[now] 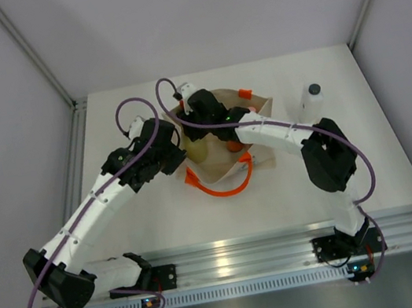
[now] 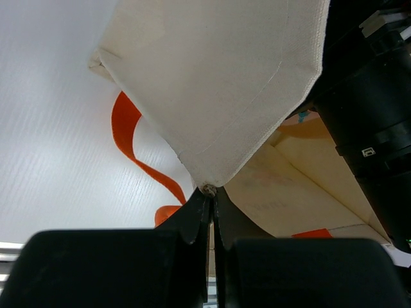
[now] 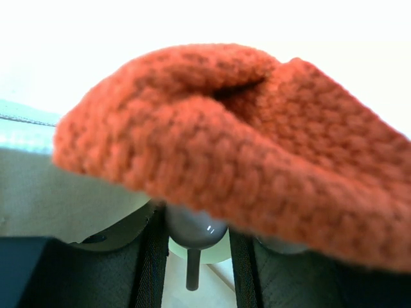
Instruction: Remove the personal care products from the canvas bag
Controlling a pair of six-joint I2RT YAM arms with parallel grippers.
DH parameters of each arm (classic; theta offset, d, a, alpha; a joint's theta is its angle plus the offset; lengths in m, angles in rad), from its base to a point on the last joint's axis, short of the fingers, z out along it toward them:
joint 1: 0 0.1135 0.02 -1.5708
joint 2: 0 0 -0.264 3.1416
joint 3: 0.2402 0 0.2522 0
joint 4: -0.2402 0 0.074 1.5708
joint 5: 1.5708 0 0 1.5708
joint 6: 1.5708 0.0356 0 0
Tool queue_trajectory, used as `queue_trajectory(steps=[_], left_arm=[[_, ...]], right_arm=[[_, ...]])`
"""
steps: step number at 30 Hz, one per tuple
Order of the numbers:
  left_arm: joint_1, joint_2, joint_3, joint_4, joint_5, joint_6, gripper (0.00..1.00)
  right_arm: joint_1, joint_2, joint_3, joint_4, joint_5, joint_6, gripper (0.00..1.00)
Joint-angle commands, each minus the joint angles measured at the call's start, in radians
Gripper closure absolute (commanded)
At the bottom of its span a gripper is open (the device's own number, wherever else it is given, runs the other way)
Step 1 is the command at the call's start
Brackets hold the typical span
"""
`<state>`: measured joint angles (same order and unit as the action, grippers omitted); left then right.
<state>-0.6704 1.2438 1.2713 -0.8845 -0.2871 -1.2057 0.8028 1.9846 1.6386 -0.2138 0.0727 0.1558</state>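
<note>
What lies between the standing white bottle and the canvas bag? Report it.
Top external view: only bare table separates the white bottle from the canvas bag.

— What else is there?
— A flat white table (image 1: 161, 218), with a ribbed silver aluminium rail (image 1: 233, 261) running along its near edge.
— And around it?
— Plain pale grey walls (image 1: 197, 12) — a slim metal strut (image 1: 32, 53) slants up from each back corner.

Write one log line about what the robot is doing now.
left gripper: pinching canvas bag edge | right gripper: at bag mouth, grip unclear | white bottle: out on table
</note>
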Motion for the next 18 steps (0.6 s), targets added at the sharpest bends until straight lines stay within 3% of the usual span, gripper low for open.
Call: queue_trajectory(steps=[1, 18], left_arm=[[-0.005, 0.019, 0.0, -0.014, 0.037, 0.001, 1.0], [-0.005, 0.037, 0.031, -0.013, 0.031, 0.009, 1.0]], right_arm=[[0.029, -0.072, 0.018, 0.076, -0.022, 0.004, 1.0], [0.036, -0.297, 0.052, 0.016, 0.015, -0.045, 1.0]])
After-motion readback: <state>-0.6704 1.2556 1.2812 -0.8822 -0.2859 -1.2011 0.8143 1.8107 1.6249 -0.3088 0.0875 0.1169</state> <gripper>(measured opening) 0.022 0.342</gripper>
